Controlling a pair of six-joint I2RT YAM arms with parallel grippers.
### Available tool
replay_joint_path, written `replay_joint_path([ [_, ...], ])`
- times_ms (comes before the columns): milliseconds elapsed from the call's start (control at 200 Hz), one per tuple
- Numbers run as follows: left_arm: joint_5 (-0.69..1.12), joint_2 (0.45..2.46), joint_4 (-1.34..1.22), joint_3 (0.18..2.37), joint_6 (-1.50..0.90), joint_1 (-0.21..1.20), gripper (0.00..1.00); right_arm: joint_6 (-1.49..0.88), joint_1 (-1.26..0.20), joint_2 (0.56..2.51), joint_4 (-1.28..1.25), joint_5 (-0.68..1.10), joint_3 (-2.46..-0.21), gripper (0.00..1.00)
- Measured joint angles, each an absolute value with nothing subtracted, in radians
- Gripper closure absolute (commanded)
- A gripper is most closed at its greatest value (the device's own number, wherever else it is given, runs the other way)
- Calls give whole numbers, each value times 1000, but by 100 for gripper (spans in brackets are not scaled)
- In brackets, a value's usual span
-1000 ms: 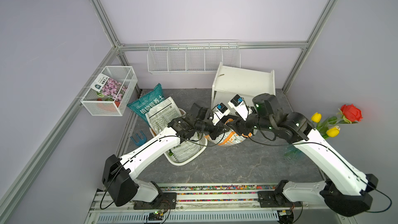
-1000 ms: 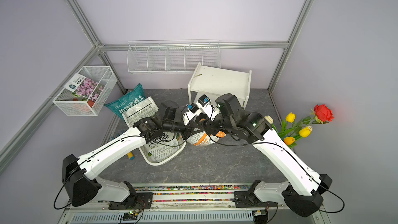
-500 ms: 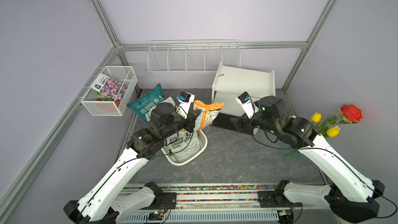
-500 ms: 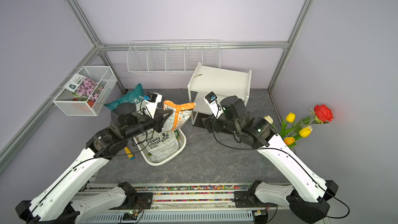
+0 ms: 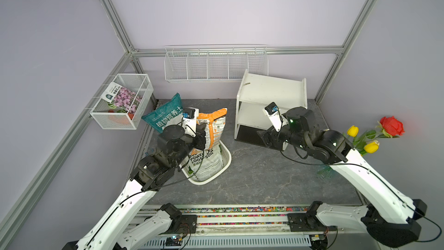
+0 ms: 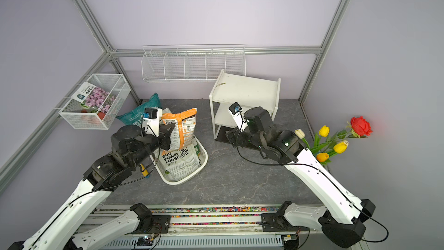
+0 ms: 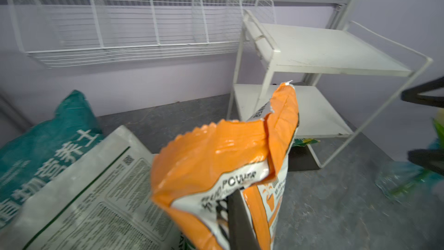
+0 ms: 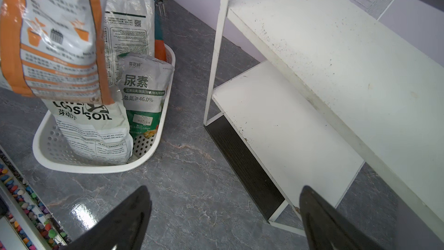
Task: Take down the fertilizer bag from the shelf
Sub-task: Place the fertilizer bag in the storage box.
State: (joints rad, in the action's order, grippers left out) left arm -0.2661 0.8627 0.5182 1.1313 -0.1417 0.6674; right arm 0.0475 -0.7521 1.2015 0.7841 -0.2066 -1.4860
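The orange-and-white fertilizer bag (image 5: pixel 215 126) (image 6: pixel 182 126) hangs upright clear of the shelf, over the white plastic basket (image 5: pixel 227 162). My left gripper (image 5: pixel 201 132) (image 7: pixel 228 200) is shut on the bag's upper edge, and one dark finger (image 7: pixel 237 222) shows against the print. The shelf (image 5: pixel 271 92) (image 8: pixel 336 56) stands at the back right with both white boards bare. In front of its dark base, high over the floor, my right gripper (image 5: pixel 263 138) (image 8: pixel 223 212) is open with nothing between its fingers. The bag (image 8: pixel 52 34) is well apart from it.
The basket (image 8: pixel 96 167) holds a white soil bag (image 5: pixel 204 164) and a small green-and-grey bag (image 8: pixel 144 87). A teal bag (image 5: pixel 165 116) leans behind it. A wire wall rack (image 5: pixel 216 63), a mesh box basket (image 5: pixel 122 99) and flowers (image 5: pixel 374 135) ring the floor.
Both grippers were together at the bag in the middle. My left arm has carried it left over the basket. My right gripper has let go, opened and drawn back toward the shelf.
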Motion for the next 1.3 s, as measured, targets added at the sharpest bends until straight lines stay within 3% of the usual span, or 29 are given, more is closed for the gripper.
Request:
replay_joint_path([
  [250, -590, 702, 398, 1001, -200, 661, 100, 45, -752, 1201, 784, -213, -1461, 2],
  [415, -659, 645, 332, 940, -228, 656, 100, 45, -752, 1201, 783, -218, -1455, 2],
  [800, -619, 694, 239, 791, -266, 636, 100, 45, -752, 1201, 780, -221, -1441, 2],
  [1105, -455, 630, 191, 635, -416, 373, 100, 44, -752, 1172, 781, -237, -1418, 2],
  [1300, -278, 578, 170, 564, -467, 295, 100, 45, -752, 1170, 781, -236, -1415, 2],
])
